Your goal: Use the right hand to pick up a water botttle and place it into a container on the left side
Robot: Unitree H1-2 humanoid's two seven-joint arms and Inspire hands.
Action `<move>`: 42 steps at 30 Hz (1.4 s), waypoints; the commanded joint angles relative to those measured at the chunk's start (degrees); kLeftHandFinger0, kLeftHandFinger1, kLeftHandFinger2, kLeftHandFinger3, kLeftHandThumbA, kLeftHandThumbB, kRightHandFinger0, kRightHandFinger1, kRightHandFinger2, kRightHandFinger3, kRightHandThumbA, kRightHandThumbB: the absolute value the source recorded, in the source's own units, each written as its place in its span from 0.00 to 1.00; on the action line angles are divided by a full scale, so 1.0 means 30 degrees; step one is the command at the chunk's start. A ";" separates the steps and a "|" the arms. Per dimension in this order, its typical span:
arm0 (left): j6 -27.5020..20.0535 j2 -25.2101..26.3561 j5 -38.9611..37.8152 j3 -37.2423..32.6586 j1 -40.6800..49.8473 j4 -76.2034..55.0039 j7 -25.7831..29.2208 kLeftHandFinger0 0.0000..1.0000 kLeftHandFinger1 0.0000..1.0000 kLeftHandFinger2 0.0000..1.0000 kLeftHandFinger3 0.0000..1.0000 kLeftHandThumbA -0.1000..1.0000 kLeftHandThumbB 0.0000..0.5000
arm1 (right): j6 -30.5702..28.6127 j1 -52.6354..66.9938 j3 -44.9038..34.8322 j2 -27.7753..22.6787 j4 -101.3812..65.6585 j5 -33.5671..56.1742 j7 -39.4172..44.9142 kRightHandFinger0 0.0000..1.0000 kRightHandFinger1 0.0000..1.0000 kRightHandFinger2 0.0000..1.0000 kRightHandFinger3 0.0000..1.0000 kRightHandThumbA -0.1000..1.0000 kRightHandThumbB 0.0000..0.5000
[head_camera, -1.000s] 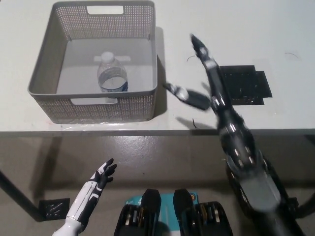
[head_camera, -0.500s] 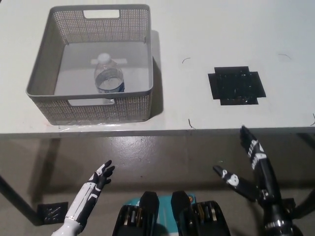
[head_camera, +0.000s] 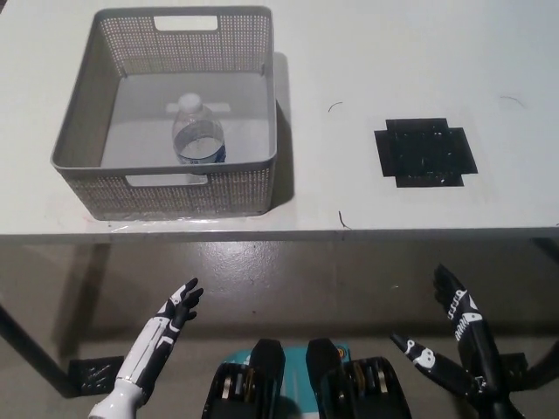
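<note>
clear btl (head_camera: 199,138) in perforated, prob. plastic bin (head_camera: 79,131)

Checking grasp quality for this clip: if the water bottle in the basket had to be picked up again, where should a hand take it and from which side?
Probably from above, closing around the neck just under the cap. The water bottle stands upright in the grey basket, whose walls block a side approach, while its top is exposed. Both the left hand and the right hand are open, below the table edge.

Blk patch (head_camera: 425,152) on table (head_camera: 367,52).
</note>
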 commanded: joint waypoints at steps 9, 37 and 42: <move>-0.0718 0.0281 0.0148 0.0090 -0.0410 0.0050 0.0109 1.00 1.00 1.00 1.00 1.00 0.34 | -0.1084 -0.0333 -0.0427 0.0071 -0.0351 0.0428 0.0492 1.00 1.00 1.00 1.00 1.00 0.73; -0.0313 0.0215 0.0292 0.0131 -0.0443 -0.0466 0.0171 1.00 1.00 1.00 1.00 1.00 0.26 | -0.1330 -0.0718 -0.0621 0.0130 0.0155 0.0790 0.0798 1.00 1.00 1.00 1.00 0.95 0.62; -0.0214 0.0210 0.0328 0.0156 -0.0512 -0.0435 0.0215 1.00 1.00 1.00 1.00 1.00 0.27 | -0.1418 -0.0822 -0.0639 0.0124 0.0296 0.0791 0.0824 1.00 1.00 1.00 1.00 0.94 0.60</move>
